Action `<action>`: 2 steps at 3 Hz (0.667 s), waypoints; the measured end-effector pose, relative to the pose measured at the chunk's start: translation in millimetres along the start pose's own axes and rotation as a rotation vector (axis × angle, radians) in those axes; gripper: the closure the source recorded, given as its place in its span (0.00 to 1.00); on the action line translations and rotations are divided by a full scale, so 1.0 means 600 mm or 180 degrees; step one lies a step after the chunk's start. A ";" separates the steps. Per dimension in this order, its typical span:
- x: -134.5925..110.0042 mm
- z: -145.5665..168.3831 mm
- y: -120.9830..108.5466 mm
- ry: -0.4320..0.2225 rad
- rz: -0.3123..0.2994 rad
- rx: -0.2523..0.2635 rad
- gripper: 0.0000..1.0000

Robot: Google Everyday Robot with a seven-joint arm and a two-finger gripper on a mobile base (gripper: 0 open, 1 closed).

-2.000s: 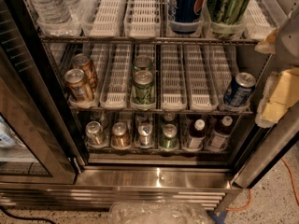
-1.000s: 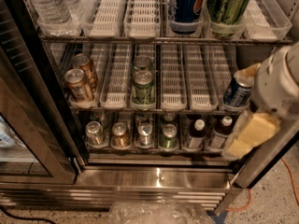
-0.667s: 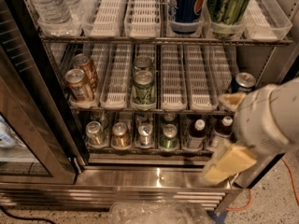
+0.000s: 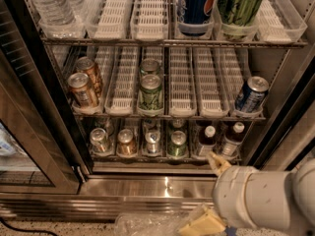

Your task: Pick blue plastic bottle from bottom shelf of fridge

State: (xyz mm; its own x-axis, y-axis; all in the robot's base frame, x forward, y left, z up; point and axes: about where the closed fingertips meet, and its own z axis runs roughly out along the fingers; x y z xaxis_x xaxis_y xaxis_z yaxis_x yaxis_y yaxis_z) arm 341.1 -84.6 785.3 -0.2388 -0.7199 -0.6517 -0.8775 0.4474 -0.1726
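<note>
The fridge (image 4: 162, 181) stands open, with three tiers of lane racks. On the bottom shelf (image 4: 147, 162), the blue plastic bottle (image 4: 206, 141) stands upright, second lane from the right. It has a white cap and dark brown contents. A similar white-capped bottle (image 4: 230, 140) stands just right of it. My gripper (image 4: 209, 193) is at the lower right, in front of the steel sill, below and slightly right of the bottles. It is open and empty. One cream finger (image 4: 216, 162) points up near the sill and the other finger (image 4: 202, 225) is low.
Several cans (image 4: 147, 141) fill the bottom shelf's left lanes. The middle rack holds brown cans (image 4: 83, 87), a green can (image 4: 150, 90) and a blue can (image 4: 251, 93). The glass door (image 4: 29, 132) at left is closed. A crumpled clear bag (image 4: 147, 225) lies on the floor.
My arm has swung down and left, from in front of the right end of the middle rack to below the bottom shelf. The blue can and both bottles now show again.
</note>
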 end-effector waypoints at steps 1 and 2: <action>-0.014 0.021 0.003 -0.0164 0.0183 0.0156 0.00; -0.014 0.021 0.003 -0.0163 0.0183 0.0156 0.00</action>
State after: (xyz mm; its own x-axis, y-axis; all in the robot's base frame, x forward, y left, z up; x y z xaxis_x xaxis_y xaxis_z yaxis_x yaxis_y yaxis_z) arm 346.9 -71.2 781.0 -0.2656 -0.6646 -0.6984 -0.8412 0.5136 -0.1689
